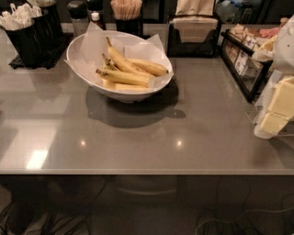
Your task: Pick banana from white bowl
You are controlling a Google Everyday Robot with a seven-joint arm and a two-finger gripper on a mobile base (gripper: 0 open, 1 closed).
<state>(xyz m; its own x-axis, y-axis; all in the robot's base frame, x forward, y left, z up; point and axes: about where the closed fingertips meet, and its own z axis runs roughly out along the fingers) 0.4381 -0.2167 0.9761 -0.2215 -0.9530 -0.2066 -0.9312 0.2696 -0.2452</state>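
The white bowl (130, 94) stands on the grey counter at the back, left of centre, lined with white paper sheets. Several yellow bananas lie in it. The banana (121, 60), the longest one, runs on a slant from its dark stem tip at the upper left down toward the middle of the bowl, resting on the others. A shorter banana (148, 67) lies to its right and another (125, 77) in front. My gripper (277, 110), white with pale yellow fingers, is at the right edge of the view, above the counter, far to the right of the bowl and holding nothing.
Black cups of white cutlery (26, 31) stand at the back left, with bottles (79, 14) and a stick holder (126, 13) behind the bowl. A napkin dispenser (193, 33) and a black rack of packets (243, 55) stand at the back right. The counter's front edge (138, 171) runs across the view.
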